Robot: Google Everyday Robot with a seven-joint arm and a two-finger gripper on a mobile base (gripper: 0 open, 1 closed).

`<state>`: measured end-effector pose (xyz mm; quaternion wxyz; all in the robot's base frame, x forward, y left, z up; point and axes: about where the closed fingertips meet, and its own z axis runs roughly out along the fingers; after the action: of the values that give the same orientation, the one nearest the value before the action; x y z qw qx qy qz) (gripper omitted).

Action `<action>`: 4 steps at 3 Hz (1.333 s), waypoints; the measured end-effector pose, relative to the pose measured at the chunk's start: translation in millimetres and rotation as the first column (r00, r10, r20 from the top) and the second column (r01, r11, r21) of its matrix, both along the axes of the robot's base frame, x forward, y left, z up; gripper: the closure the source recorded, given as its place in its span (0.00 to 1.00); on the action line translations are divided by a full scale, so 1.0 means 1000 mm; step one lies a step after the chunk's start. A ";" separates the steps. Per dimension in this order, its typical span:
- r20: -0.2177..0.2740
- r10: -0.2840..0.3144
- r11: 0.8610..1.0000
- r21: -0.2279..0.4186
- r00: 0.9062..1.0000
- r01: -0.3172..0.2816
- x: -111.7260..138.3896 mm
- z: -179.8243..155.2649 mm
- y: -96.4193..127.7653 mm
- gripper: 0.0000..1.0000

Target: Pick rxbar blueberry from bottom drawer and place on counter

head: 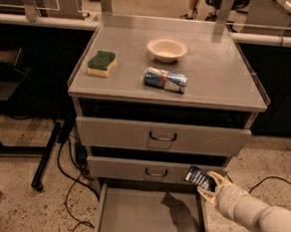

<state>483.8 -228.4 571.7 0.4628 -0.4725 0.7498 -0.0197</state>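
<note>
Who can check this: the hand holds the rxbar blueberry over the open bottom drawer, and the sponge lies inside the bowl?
One error: the camera view shows the sponge lying on the counter, apart from the bowl. The hand does hold the rxbar blueberry over the open bottom drawer.

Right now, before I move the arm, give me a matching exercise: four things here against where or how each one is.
1 sponge
2 bowl
3 rxbar blueberry
4 bottom drawer

A pulled open
B held in the hand, low right, in front of the middle drawer
C counter, left side
D counter, back middle

Pairs: 1-C, 2-D, 3-B, 4-A
</note>
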 end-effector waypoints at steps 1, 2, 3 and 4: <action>0.086 -0.048 0.998 -0.036 0.995 0.051 -0.004 0.066 -0.022 1.00; 0.086 -0.048 0.998 -0.036 0.995 0.051 -0.004 0.066 -0.022 1.00; 0.126 -0.052 0.998 -0.021 0.991 0.055 0.010 0.092 -0.021 1.00; 0.189 -0.076 0.996 -0.022 0.979 0.082 0.028 0.135 -0.031 1.00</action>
<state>511.5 -259.0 706.3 0.5233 -0.4452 0.7206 -0.0939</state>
